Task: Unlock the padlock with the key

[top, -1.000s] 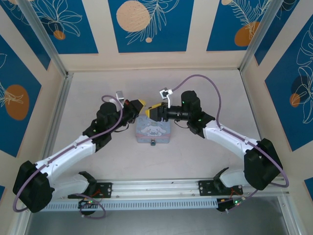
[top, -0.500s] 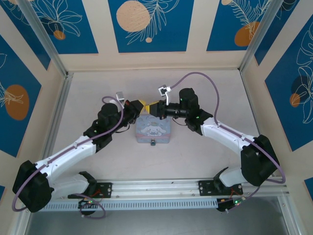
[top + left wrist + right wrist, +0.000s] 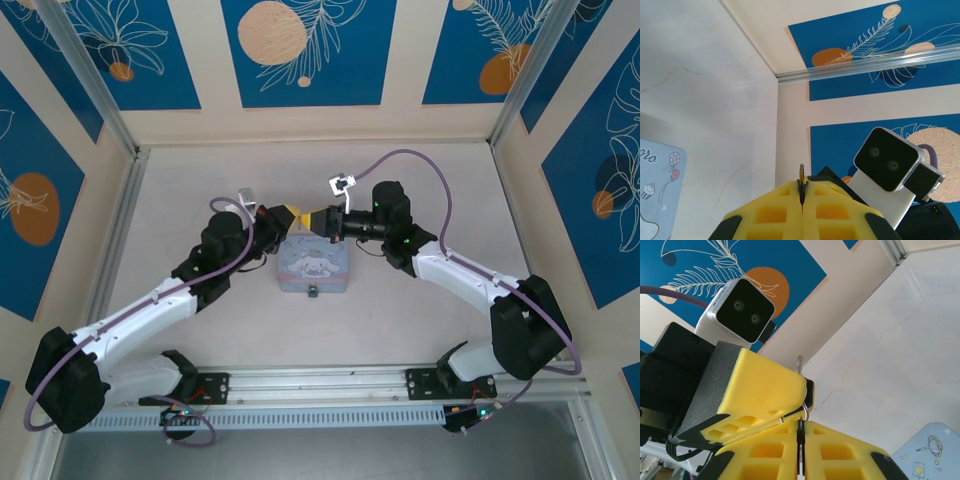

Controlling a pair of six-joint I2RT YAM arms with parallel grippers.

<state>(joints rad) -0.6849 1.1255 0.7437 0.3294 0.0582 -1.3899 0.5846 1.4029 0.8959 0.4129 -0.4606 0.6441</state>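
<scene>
Above the pastel-blue tin (image 3: 313,268) my two grippers meet tip to tip. My left gripper (image 3: 292,213) (image 3: 801,186) is shut on a thin brass-coloured piece (image 3: 810,390), which juts from its yellow fingertip. The piece's thin pale end (image 3: 800,362) (image 3: 801,171) sticks out on the fingertip's far side. My right gripper (image 3: 319,217) (image 3: 800,422) is shut on the thin key (image 3: 799,440), seen edge-on as a dark strip between its fingers. A silvery ring (image 3: 805,411) sits at its tip, right against the left gripper. The keyhole and the key's blade are hidden.
The tin lies on the pale table (image 3: 420,180) midway between the arms, with a small dark clasp (image 3: 313,292) on its near side. A corner of the tin shows in each wrist view (image 3: 655,200) (image 3: 935,450). Walls with blue panels enclose the table.
My right gripper has moved left toward the left gripper, closing the gap until the tips touch. The left gripper has barely moved.
</scene>
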